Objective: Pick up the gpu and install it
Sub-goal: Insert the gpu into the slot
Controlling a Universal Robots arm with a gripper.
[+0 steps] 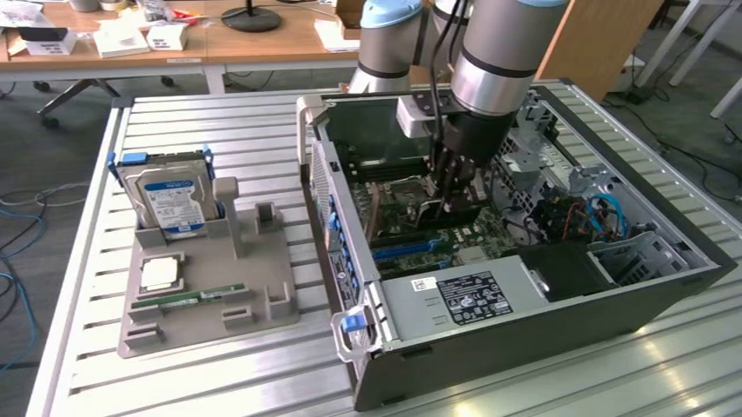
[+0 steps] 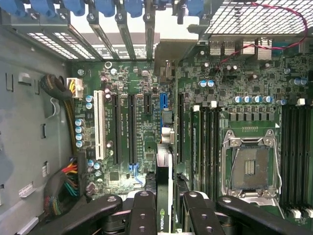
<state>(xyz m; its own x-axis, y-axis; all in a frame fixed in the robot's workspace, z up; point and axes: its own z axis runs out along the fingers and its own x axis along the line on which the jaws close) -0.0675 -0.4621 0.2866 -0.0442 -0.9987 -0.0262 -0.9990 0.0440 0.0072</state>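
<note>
Wrist view has the gripper (image 2: 165,203) pinching the gpu (image 2: 164,166) edge-on between its fingers, inside the case (image 1: 649,291) and over the motherboard (image 2: 244,83). The card's long axis runs parallel to the long black slots (image 2: 131,129), pointing toward the rear bracket openings. It appears to sit between two slots; whether it touches the board I cannot tell.
</note>
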